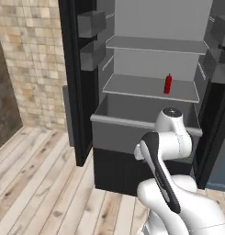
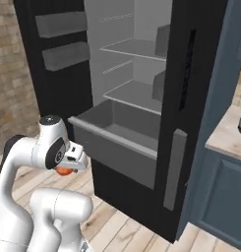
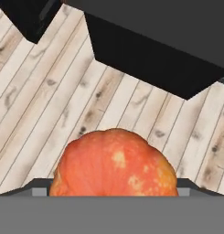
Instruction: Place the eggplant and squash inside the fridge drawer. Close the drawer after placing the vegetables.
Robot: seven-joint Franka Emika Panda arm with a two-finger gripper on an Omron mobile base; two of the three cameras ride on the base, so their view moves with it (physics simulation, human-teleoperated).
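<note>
The squash [image 3: 114, 162] sits right at the camera, grasped wide in the claw [image 2: 67, 166], low over the floorboards beside the open drawer [image 1: 132, 123]. It should be lifted clear of the front rim before reaching in, then let go low inside.

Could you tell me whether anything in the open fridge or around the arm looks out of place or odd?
Nothing looks spilled or damaged. The fridge drawer is pulled out, a red bottle stands upright on a shelf, and the gripper carries an orange squash above the floor.
</note>
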